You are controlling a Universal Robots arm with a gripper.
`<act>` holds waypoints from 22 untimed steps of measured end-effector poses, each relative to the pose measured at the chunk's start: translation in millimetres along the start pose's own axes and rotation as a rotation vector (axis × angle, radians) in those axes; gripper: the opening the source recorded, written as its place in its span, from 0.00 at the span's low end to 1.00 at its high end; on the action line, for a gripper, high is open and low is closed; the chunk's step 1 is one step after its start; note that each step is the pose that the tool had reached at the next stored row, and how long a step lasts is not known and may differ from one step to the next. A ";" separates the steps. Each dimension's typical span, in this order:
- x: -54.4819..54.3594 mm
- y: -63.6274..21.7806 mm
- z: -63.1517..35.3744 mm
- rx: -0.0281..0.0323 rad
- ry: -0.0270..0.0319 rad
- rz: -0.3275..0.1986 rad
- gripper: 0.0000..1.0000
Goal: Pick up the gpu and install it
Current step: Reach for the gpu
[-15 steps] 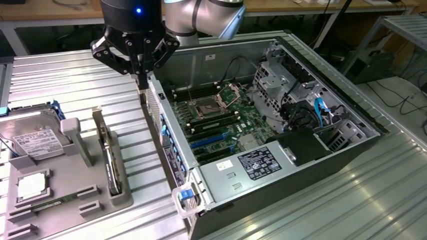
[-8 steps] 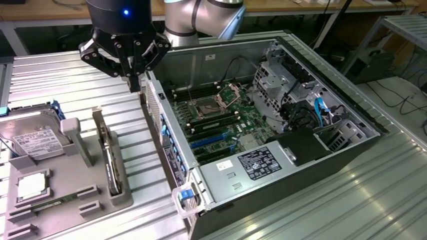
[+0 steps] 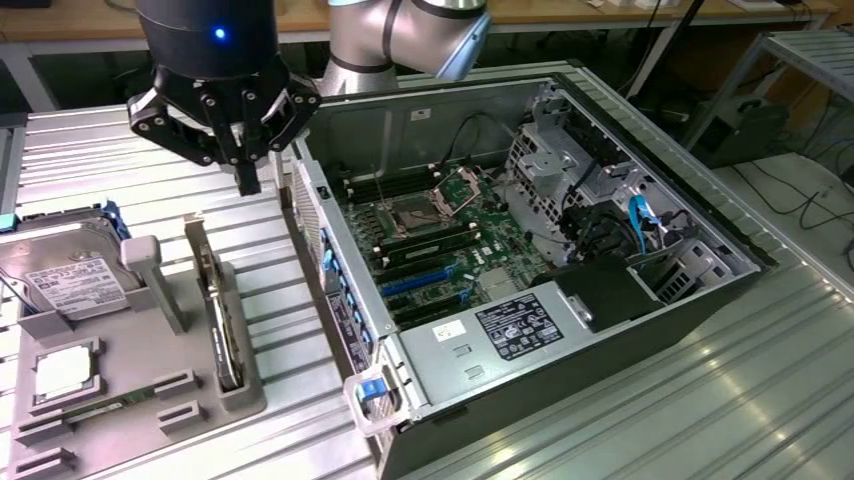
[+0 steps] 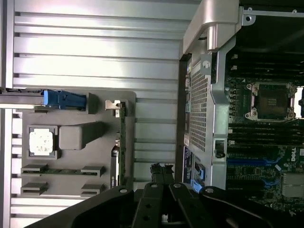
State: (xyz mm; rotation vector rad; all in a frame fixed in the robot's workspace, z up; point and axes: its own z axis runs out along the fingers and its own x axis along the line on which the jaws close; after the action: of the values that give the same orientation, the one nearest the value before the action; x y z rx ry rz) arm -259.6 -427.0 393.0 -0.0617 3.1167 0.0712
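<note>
Fingers [image 3: 248,172] of the gripper [image 3: 248,190] are pressed together, empty, hovering near the tray's [image 3: 147,365] corner beside the computer case [image 3: 601,400]. The gpu [image 3: 218,300] stands on edge along the tray's case-side edge, probably so its top is free to grasp.

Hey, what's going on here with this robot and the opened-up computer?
A robot arm's gripper hangs shut and empty above the metal table, between the parts tray and the open computer case. The graphics card stands on edge in its slot on the tray, apart from the gripper. It has not been picked up or installed yet.
</note>
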 end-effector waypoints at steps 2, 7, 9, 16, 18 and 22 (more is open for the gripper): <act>2.9 -1.8 -0.1 -0.0001 0.0001 -0.001 0.11; 11.9 -4.0 -0.4 -0.0002 0.0001 -0.003 0.11; 15.9 -4.5 -0.5 -0.0001 0.0002 -0.004 0.11; 31.1 -9.5 -1.0 -0.0003 0.0004 -0.009 0.11; 35.5 -10.7 -1.2 -0.0003 0.0004 -0.010 0.11; 44.4 -13.2 -1.4 -0.0004 0.0005 -0.012 0.11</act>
State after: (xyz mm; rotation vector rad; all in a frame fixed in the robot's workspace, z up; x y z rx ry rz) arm -303.4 -441.9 392.7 -0.0811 3.1165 0.0716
